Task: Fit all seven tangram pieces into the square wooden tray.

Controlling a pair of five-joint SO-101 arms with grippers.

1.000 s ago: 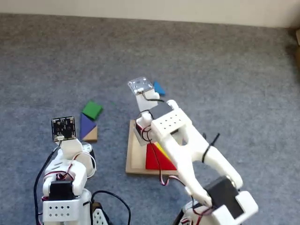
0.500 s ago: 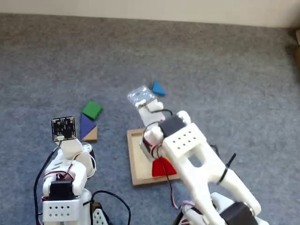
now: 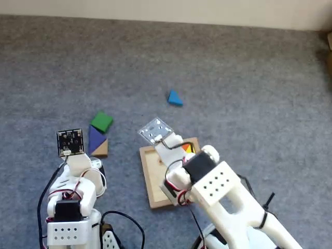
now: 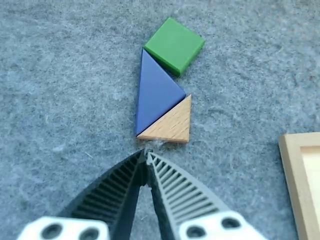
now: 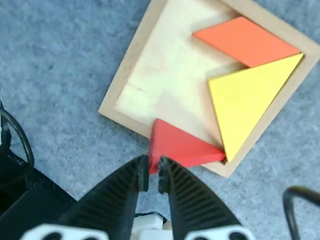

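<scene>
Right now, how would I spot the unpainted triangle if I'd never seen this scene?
Find the square wooden tray, then look on the grey carpet beside it for three pieces in a row. The unpainted triangle sits at one end, edge against a blue triangle; it alone is bare wood.

The left arm [image 3: 70, 192] sits folded low, left fingers [image 4: 125, 185] pressed together; the right arm [image 3: 218, 189] bends forward, right fingers [image 5: 185, 195] pinching a corner of the red triangle [image 5: 182, 147] between them.

tray [image 3: 149, 179]: partly under right arm | red triangle [image 5: 182, 147]: tip behind right hand [image 5: 153, 167]
</scene>
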